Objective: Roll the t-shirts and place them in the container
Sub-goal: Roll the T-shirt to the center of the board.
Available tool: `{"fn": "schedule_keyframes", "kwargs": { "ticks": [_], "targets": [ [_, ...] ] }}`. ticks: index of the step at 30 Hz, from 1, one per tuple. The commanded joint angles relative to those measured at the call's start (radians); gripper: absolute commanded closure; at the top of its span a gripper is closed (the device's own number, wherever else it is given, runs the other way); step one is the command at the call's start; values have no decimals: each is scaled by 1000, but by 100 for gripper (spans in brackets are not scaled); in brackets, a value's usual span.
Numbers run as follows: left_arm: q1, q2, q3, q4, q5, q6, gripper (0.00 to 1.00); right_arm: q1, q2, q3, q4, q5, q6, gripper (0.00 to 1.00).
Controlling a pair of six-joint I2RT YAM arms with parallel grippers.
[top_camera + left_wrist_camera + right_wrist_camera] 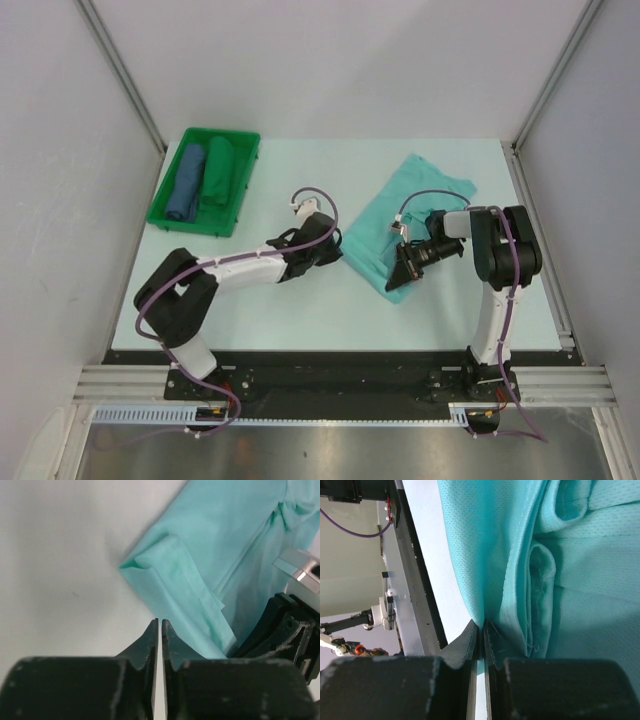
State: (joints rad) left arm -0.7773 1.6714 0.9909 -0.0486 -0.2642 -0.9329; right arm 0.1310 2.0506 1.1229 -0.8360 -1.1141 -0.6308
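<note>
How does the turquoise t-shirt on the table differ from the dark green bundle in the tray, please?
The turquoise t-shirt is pale and lies folded on the table; the dark green bundle is darker, rolled and sits in the green tray. The t-shirt spreads wider than the bundle. Both are cloth.

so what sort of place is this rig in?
Likely a lab robot cell: bare white panel walls, aluminium framing, two bolted-down arms, only a t-shirt and green tray on the table.
</note>
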Motion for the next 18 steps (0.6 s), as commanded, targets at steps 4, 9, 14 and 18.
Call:
{"fn": "schedule_keyframes", "kwargs": {
  "ticks": [4,9,14,18],
  "targets": [
    [-56,97,34,176,79,-18,96,-18,10,32,-34,-24,-35,91],
    [-62,166,97,170,102,-37,98,-24,11,37,-40,-23,-37,91],
    [-62,195,129,156,97,-43,98,-24,2,40,-44,-18,-37,89],
    [-62,224,167,107,89,-53,98,-25,-32,41,-46,0,-36,77]
  ]
}}
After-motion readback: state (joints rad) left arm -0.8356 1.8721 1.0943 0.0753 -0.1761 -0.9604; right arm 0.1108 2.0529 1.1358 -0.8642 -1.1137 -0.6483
